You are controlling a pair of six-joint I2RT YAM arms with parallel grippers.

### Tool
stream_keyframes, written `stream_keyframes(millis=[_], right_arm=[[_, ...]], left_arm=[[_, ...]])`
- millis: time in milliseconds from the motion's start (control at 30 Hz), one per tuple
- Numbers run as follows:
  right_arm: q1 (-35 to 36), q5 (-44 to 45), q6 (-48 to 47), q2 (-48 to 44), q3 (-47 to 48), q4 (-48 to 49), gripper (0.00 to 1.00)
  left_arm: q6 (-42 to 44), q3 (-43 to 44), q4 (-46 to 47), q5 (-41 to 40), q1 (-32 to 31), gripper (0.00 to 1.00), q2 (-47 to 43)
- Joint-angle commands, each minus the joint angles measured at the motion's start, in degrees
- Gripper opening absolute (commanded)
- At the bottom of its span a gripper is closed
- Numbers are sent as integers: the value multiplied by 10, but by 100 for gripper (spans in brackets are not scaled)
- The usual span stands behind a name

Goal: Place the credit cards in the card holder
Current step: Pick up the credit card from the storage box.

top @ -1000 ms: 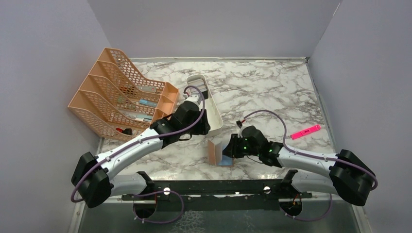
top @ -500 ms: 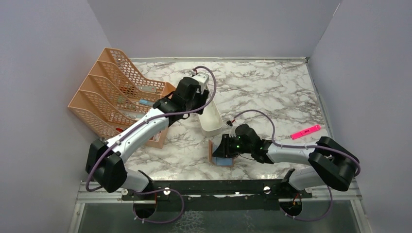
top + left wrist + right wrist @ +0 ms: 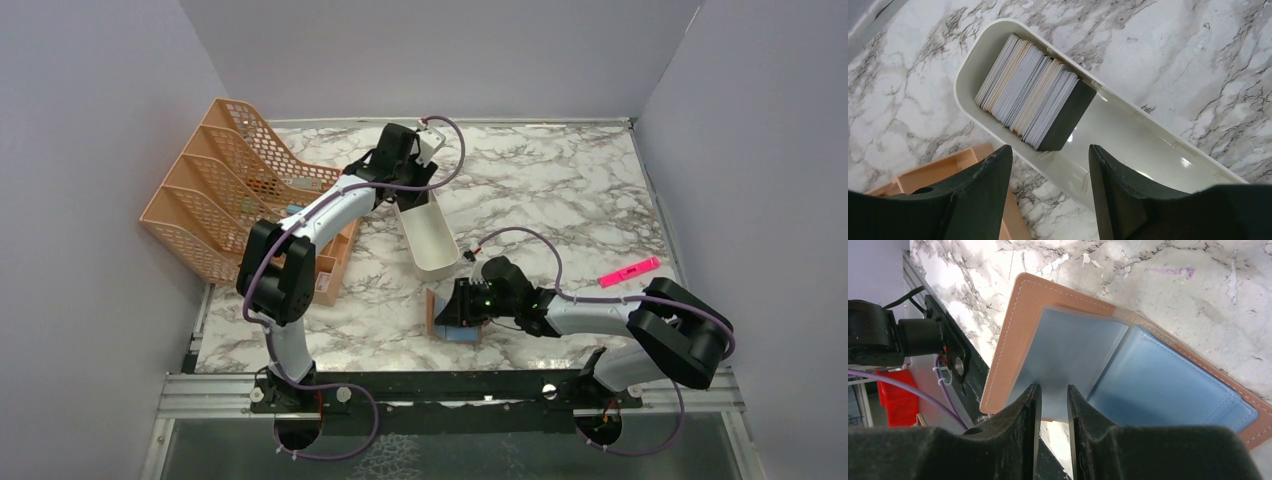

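left fingers (image 3: 983, 190) open over the credit cards (image 3: 1033, 95) in the tray (image 3: 1128, 135): drop straight, pinch 1 end card. right fingers (image 3: 1013, 435) narrow at the card holder (image 3: 1015, 340), not gripping.

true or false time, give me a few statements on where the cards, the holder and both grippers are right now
1. The credit cards stand on edge as one stack at the rounded end of the white tray. True.
2. The left gripper holds a card. False: its jaws are open and empty, above the stack.
3. The card holder lies open, with its blue lining showing. True.
4. The pink highlighter lies in the tray. False: it lies on the table, on the right side.
5. The right gripper pinches an inner leaf of the card holder. False: its fingers stand apart at the open holder.
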Motion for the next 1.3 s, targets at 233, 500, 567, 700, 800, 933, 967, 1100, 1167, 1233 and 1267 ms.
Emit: stream_keyframes(millis=[233,500,567,700,800,933,967,1100,1167,1233,1267], right_arm=[[3,2,-19,9,21,-11,31],[3,8,-19,2,21,-17,31],[3,10,-18,0,19,-17,31],[3,12,-16,-7,13,-16,31],[3,16,-16,-11,10,-18,31],[3,20,-15,-19,8,-21,31],[3,21,-15,-21,8,-21,31],[3,23,-17,-21,8,-24,31],[3,26,-17,-22,7,-25,31],[3,27,-17,-22,7,-25,31],[3,27,-16,-22,7,-24,31]], left_arm=[[128,59,22,38,-3,62,70],[151,65,21,28,-3,63,114],[152,68,21,19,-3,63,122],[165,69,27,2,-3,63,132],[180,62,33,-7,-3,63,139],[187,51,48,-14,-3,63,148],[188,50,52,-18,-3,63,150],[198,49,59,-34,-4,58,156],[205,50,59,-44,-6,55,156],[207,50,60,-43,-6,52,151],[208,51,59,-44,-6,51,149]])
